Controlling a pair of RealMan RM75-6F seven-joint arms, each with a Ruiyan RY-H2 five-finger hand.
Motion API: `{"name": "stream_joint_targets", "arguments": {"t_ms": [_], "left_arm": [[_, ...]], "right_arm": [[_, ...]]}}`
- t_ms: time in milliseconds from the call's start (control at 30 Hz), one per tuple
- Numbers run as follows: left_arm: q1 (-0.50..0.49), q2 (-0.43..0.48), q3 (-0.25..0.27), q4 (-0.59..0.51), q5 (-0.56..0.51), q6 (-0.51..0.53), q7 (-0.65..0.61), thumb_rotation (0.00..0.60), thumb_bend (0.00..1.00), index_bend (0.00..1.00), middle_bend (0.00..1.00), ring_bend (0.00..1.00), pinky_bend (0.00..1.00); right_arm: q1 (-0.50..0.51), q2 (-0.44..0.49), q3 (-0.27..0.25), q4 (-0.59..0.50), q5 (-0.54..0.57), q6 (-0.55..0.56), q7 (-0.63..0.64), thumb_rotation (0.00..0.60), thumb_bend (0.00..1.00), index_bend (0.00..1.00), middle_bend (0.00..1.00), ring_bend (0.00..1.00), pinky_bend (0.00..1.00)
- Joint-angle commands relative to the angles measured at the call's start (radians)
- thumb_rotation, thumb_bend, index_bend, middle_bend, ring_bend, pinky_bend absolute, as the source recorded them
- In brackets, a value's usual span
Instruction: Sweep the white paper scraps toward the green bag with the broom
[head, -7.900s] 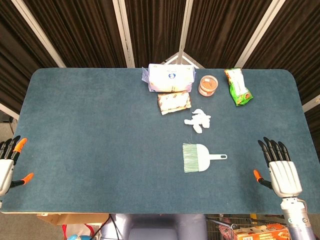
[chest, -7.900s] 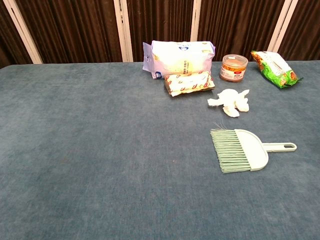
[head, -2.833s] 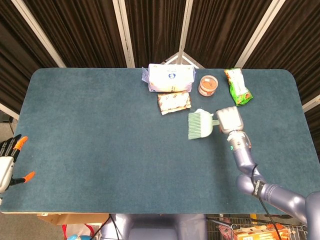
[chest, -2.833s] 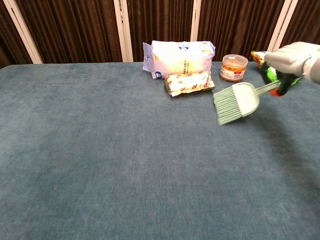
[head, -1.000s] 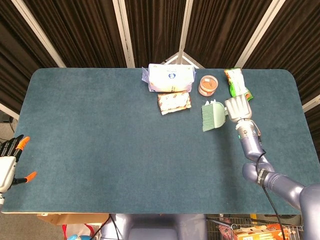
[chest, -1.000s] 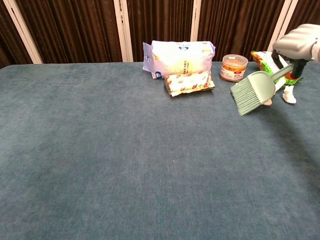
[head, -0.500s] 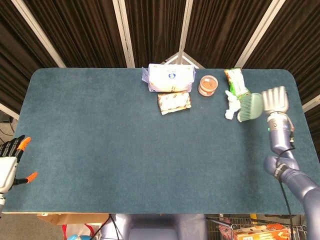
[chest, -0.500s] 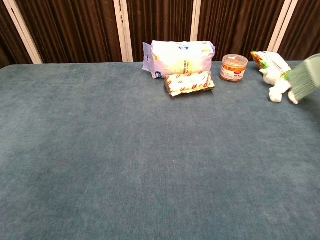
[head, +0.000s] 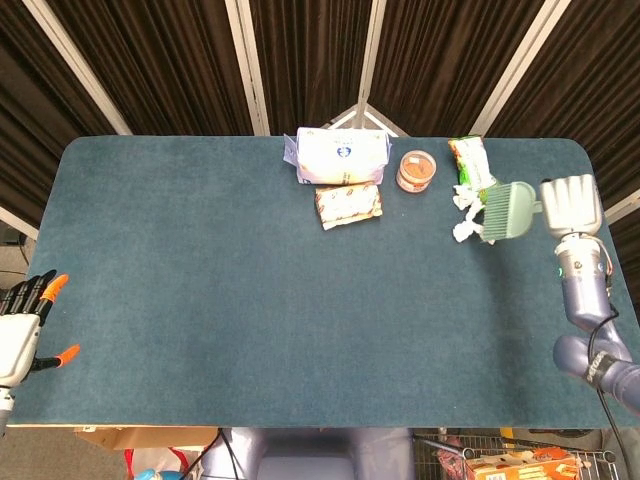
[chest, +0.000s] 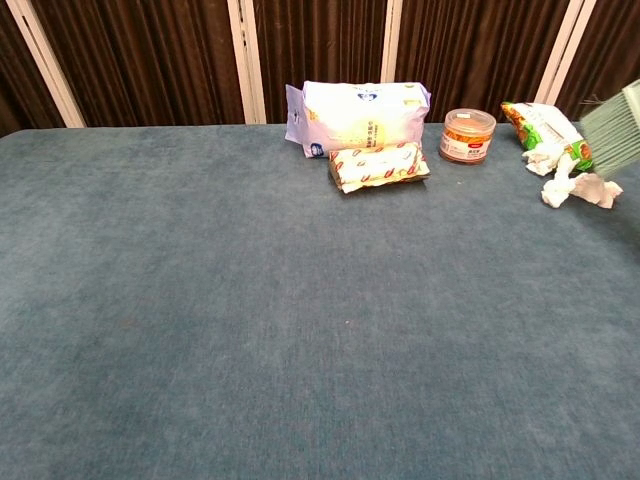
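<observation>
Since a second ago, swung right with the broom (head: 508, 211), now lifted beside the scraps (head: 466, 212), which lie against the green bag (head: 474, 164) near the table's far right. Right hand (head: 570, 205) clamped on the broom handle; left hand (head: 22, 335) off the near left corner, fingers spread, holding nothing. Further left along the back: orange-lidded tub (head: 416, 171), patterned packet (head: 348, 204), white wipes pack (head: 338, 155). Blue felt-like table (head: 200, 280); dark curtains (head: 180, 60) with pale struts behind
</observation>
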Motion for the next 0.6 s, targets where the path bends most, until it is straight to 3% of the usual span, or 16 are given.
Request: {"name": "stream_joint_targets", "arguments": {"t_ms": [33, 300, 600], "left_arm": [[0.002, 0.002, 0.003, -0.002, 0.006, 0.004, -0.002, 0.600, 0.00, 0.00, 0.00, 0.00, 0.00], [0.008, -0.005, 0.005, 0.003, 0.025, 0.026, 0.001, 0.600, 0.00, 0.00, 0.00, 0.00, 0.00], [0.012, -0.010, 0.004, 0.009, 0.020, 0.032, 0.008, 0.600, 0.00, 0.00, 0.00, 0.00, 0.00]], "right_arm": [[-0.073, 0.121, 0.006, -0.272, -0.085, 0.123, 0.073, 0.600, 0.66, 0.88, 1.00, 1.00, 0.97], [-0.113, 0.116, -0.034, -0.525, -0.179, 0.190, 0.077, 0.600, 0.66, 0.88, 1.00, 1.00, 0.97], [-0.098, -0.018, -0.048, -0.618, -0.162, 0.200, 0.016, 0.600, 0.66, 0.88, 1.00, 1.00, 0.97]]}}
